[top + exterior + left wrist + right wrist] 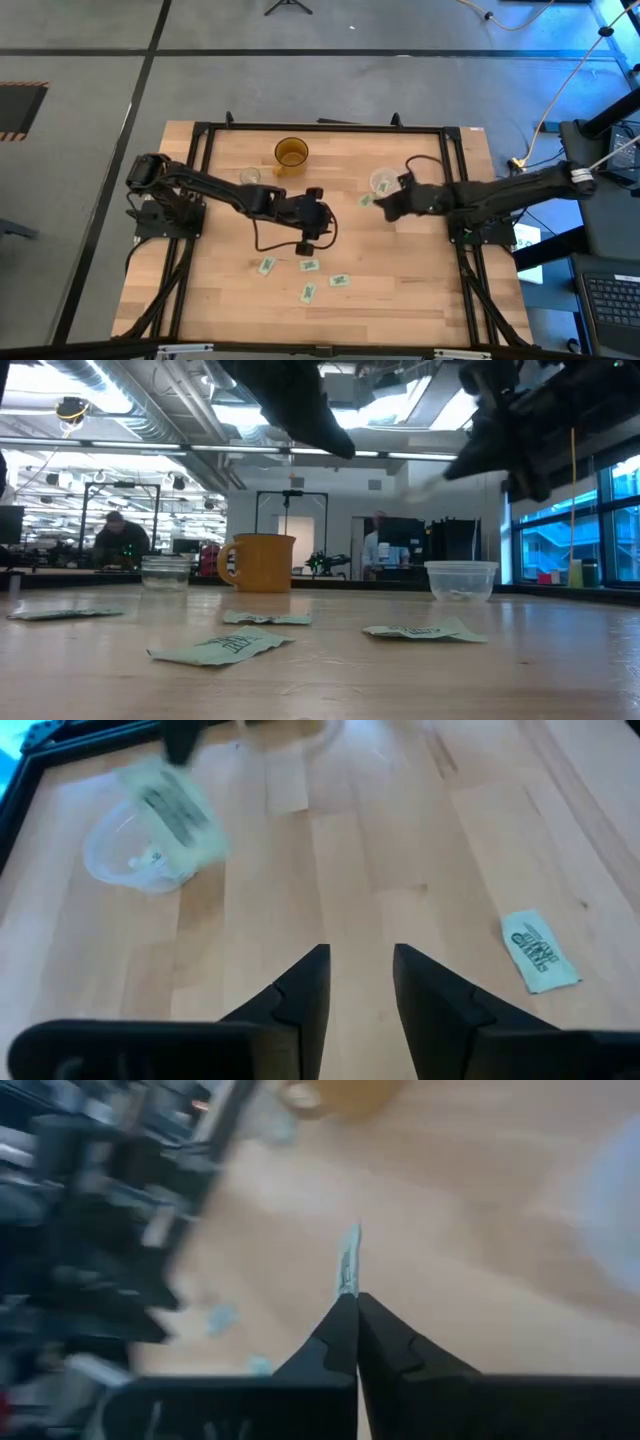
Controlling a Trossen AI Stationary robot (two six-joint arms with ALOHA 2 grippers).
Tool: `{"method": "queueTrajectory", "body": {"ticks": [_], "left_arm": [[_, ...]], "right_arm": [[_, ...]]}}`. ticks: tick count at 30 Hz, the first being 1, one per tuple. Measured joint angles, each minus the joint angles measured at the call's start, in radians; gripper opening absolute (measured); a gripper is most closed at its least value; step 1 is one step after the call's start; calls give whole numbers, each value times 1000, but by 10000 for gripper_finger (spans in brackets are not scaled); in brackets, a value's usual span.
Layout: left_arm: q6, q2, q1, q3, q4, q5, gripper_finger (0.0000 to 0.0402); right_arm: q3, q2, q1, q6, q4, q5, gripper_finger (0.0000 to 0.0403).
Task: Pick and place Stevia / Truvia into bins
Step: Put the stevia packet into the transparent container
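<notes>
My right gripper point(374, 203) hovers just beside the wide translucent plastic cup point(383, 181), shut on one white-and-green Stevia packet point(348, 1260). In the left wrist view that packet point(178, 808) shows blurred above the cup point(135, 865). My left gripper point(360, 982) is open and holds nothing, above mid-table point(320, 213). Several more packets lie flat toward the near edge point(266, 266), point(309, 265), point(340, 281), point(308, 294). The small glass-like cup point(249, 176) stands left of centre. My right gripper pinches the Stevia packet by its near end point(347, 1288) between the two fingertips point(340, 1315). The packet shows edge-on and sticks out beyond the fingers, lifted clear of the table.
An amber-brown cup point(291, 153) stands near the far edge, between the two clear cups. One loose packet point(540, 950) lies ahead of my left gripper. A black frame point(320, 128) rims the wooden tabletop. People sit at benches in the room behind point(120, 540).
</notes>
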Motion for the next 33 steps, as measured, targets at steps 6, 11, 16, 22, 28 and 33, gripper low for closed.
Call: {"method": "queueTrajectory", "body": {"ticks": [6,11,16,22,28,33], "left_arm": [[-3,6,-7,0,-2,-1,108],[-2,6,1,0,2,-2,103],[-17,6,9,0,9,-2,102],[-29,6,10,0,13,-2,102],[-29,6,10,0,13,-2,103],[-29,6,10,0,13,-2,103]], "right_arm": [[187,-53,-66,-25,-528,112,0],[273,-49,-129,-46,-718,111,0],[247,-39,-190,-72,-723,82,0],[173,16,-248,-137,-566,46,0],[142,98,-312,-198,-483,23,0],[143,174,-351,-227,-441,13,0]]}}
